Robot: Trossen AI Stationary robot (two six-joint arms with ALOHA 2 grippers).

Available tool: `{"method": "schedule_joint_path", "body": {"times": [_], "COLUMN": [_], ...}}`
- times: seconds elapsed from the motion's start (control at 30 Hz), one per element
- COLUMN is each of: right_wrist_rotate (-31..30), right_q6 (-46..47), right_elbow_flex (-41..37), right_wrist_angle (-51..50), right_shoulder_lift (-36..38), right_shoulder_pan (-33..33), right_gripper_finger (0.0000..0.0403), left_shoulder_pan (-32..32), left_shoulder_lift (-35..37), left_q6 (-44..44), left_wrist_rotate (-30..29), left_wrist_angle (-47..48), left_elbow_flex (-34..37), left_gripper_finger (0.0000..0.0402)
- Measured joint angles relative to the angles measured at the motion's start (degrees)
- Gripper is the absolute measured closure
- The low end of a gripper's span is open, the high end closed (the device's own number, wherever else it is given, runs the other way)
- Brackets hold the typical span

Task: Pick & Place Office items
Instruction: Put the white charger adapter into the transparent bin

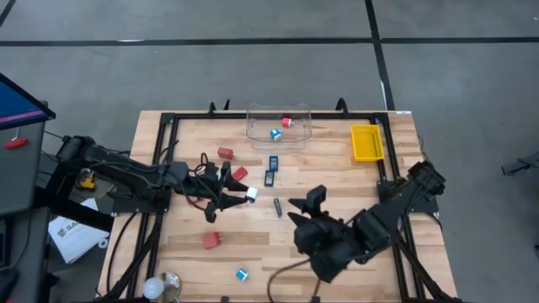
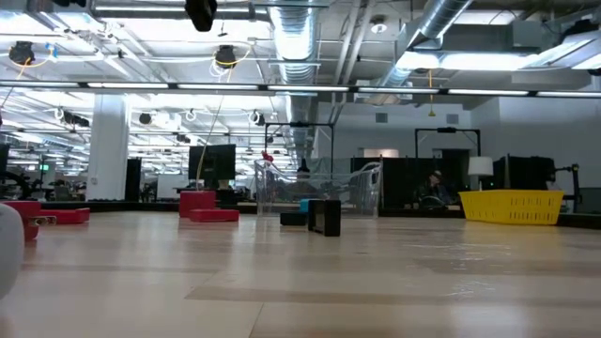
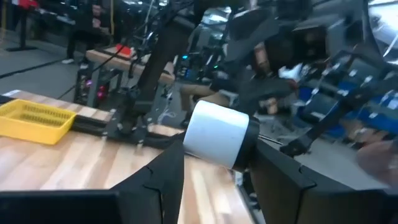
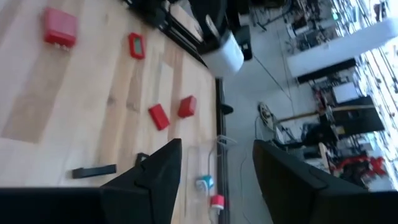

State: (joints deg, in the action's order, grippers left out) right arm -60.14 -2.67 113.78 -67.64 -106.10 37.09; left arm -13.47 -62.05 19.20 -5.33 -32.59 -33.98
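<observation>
The left claw [image 1: 246, 194] hangs above the wooden surface [image 1: 337, 181], pinching a white-and-black cylinder [image 3: 217, 134] between its fingers. Just beyond it lie two red blocks [image 1: 232, 163]; another red block [image 1: 211, 240] and a small blue-and-white piece [image 1: 242, 274] sit behind it. Between the claws lie two flat blue-black rectangles [image 1: 272, 170] and a short dark stick [image 1: 277, 206]. The clear tub [image 1: 279, 124], far ahead, holds one red and one blue piece. The right claw [image 1: 301, 210] is spread, holding nothing; the yellow tray [image 1: 366, 142] sits ahead of it, contents unclear
</observation>
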Motion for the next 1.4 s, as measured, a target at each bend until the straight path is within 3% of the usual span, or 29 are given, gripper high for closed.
{"method": "schedule_joint_path", "body": {"times": [0.27, 0.47, 0.83, 1.4], "right_wrist_rotate": [2.13, 9.03, 8.59, 11.32], "right_q6": [-4.80, -11.51, -22.89, -27.33], "right_elbow_flex": [-1.66, -1.61, -1.62, -1.62], "right_wrist_angle": [8.99, 17.24, 25.53, 30.02], "right_shoulder_lift": [-0.02, 0.43, -0.04, -0.09], "right_shoulder_pan": [-4.54, -5.97, -6.18, -9.01], "right_gripper_finger": [0.0173, 0.0154, 0.0153, 0.0153], "left_shoulder_pan": [-0.09, -0.07, -0.05, 0.07], "left_shoulder_lift": [-4.08, -4.15, -5.60, -6.38], "left_q6": [3.58, 4.97, 10.06, 10.18], "left_wrist_rotate": [4.18, 5.24, 4.71, 4.08], "left_wrist_angle": [-6.94, -11.46, -16.99, -18.70], "left_elbow_flex": [0.06, 0.06, 0.02, 0.00], "left_gripper_finger": [0.0246, 0.0246, 0.0244, 0.0245]}}
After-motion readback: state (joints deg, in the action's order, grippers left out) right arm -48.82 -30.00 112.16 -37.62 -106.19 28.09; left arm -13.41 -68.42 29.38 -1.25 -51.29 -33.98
